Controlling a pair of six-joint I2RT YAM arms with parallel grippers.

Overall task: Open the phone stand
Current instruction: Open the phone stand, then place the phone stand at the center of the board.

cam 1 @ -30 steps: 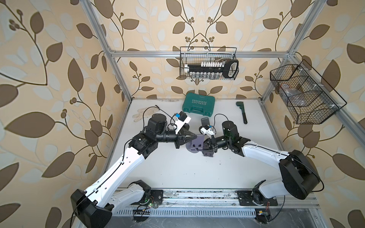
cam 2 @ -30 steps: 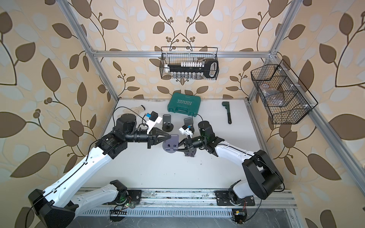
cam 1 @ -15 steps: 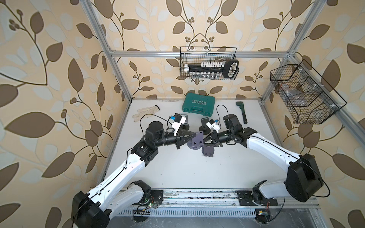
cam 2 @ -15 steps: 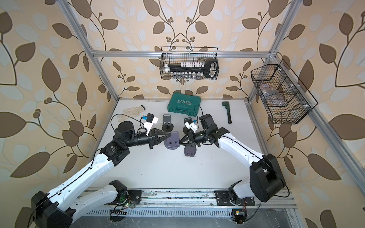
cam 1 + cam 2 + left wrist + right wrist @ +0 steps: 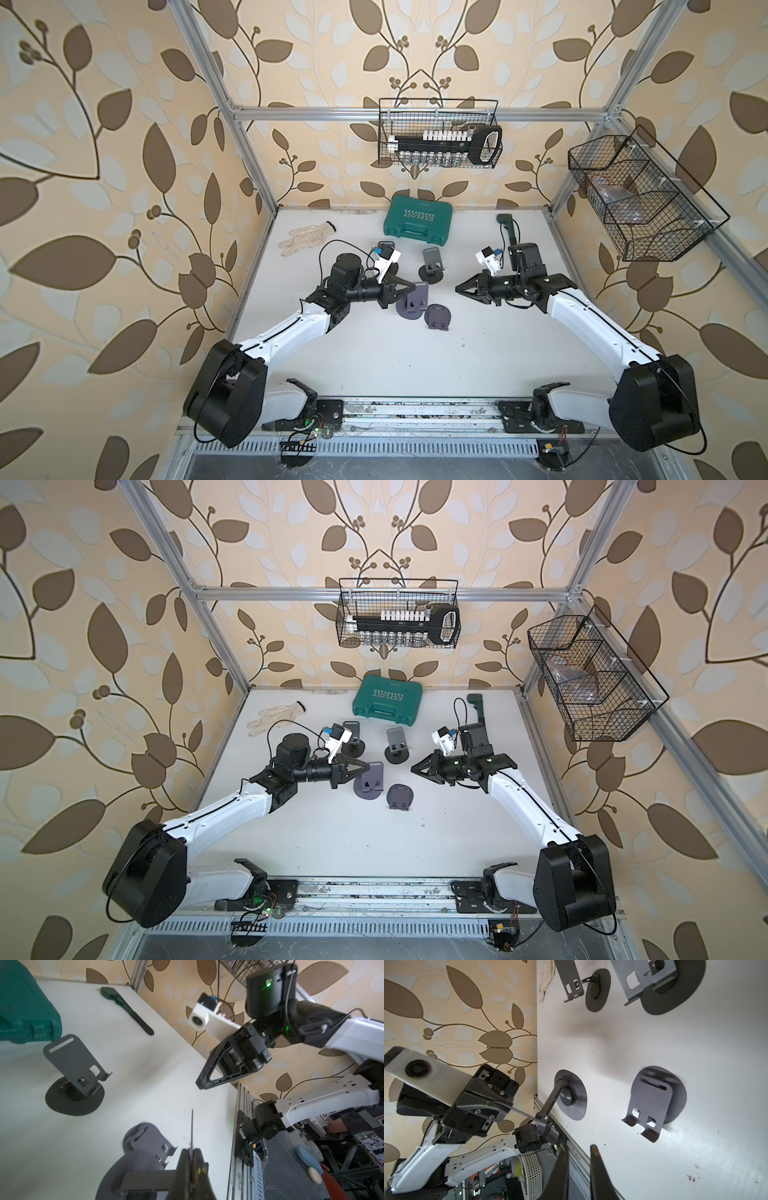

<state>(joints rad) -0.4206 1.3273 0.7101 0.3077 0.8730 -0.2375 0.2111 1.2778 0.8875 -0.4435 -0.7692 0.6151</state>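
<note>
Above the table (image 5: 374, 357), the stand (image 5: 408, 311) is held by its plate (image 5: 374, 773) in the tightly closed left fingers (image 5: 184, 1174). The right fingers (image 5: 562, 1174), slightly parted and empty, are best kept clear while the open stand is set down.

My left fingers (image 5: 199, 1169) were pinched together on the thin plate of a grey phone stand (image 5: 122, 1163), seen edge-on, with its round base beside them. Just beyond it a folded stand (image 5: 147, 1140) lay on the white tabletop (image 5: 155, 1053). Farther off stood an opened dark stand (image 5: 72, 1059), near the green case (image 5: 25, 1001) and a wrench (image 5: 124, 1007). The right fingers (image 5: 202, 1084) hung clear of everything, holding nothing.
</note>
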